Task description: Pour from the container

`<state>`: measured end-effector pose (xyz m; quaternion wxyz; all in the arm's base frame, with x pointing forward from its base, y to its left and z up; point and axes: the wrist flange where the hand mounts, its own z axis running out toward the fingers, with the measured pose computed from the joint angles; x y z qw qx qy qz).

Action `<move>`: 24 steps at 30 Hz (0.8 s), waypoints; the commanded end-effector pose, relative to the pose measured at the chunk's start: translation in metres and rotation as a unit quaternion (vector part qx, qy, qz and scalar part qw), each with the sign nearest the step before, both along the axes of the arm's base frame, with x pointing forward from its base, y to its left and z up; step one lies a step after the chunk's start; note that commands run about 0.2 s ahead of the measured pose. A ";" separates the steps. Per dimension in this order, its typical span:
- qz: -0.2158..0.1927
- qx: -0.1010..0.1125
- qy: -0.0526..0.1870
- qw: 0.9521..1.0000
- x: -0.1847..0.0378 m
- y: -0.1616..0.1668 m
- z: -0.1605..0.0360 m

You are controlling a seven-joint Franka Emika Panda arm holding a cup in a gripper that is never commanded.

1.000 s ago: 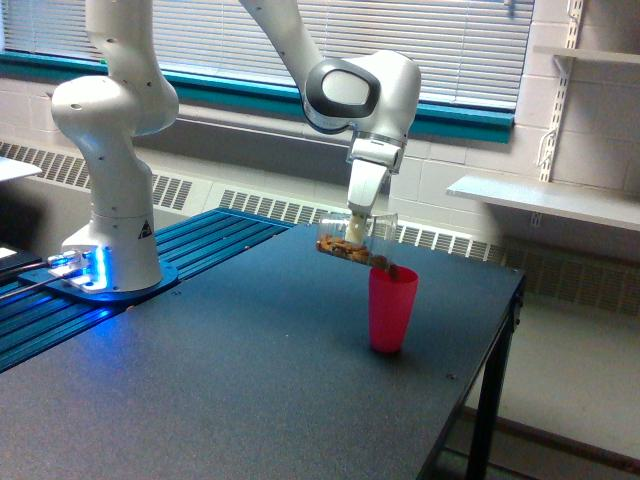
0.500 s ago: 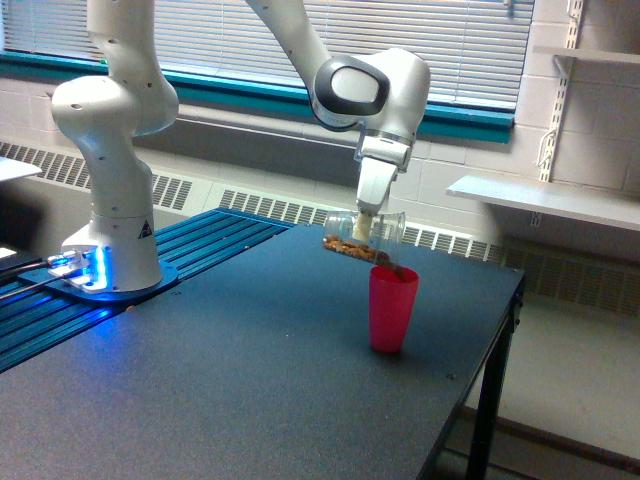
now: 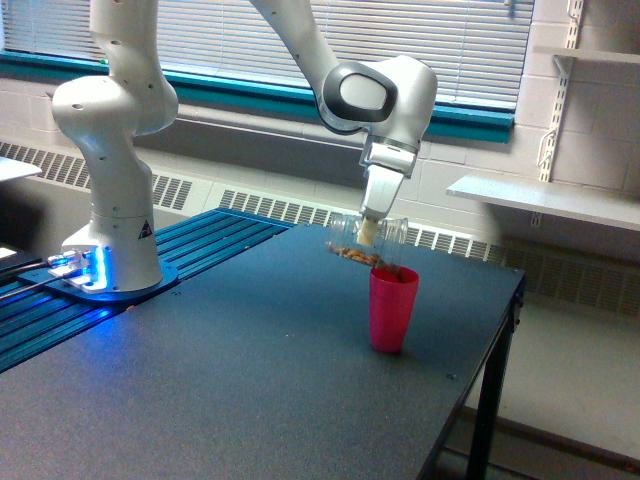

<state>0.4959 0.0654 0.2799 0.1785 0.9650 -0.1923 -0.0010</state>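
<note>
In the exterior view, the white arm is reaching down from above, and its hand (image 3: pixel 368 232) is pinching the container (image 3: pixel 364 238), a clear plastic cup, by its side wall. The container is lying tipped almost flat in the air above the counter (image 3: pixel 250 380), with its mouth pointing toward the exterior view's right and slightly down. Brown bits are lying along its lower wall and are spilling out at the lip. Just under that lip a pink cup (image 3: pixel 392 310) is standing upright on the dark counter, toward the edge on the exterior view's right. The container's mouth is hanging right over the pink cup's rim; the picture is too coarse to tell whether the two are touching, though they seem just apart. A few brown bits are showing at the pink cup's rim.

The arm's base (image 3: pixel 110 240) is sitting at the exterior view's left on a blue ribbed platform (image 3: pixel 200 250), with a blue light glowing at its foot. Behind the counter, window blinds (image 3: pixel 430 45) are hanging above a teal sill, and a white shelf (image 3: pixel 545 200) is jutting from the wall at the exterior view's right.
</note>
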 end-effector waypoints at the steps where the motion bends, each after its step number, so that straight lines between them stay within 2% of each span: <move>1: 0.020 0.001 0.014 1.000 0.000 0.008 0.001; 5: 0.025 0.003 0.021 0.999 -0.002 0.010 0.001; 24: 0.021 0.001 0.026 0.999 -0.004 0.002 0.007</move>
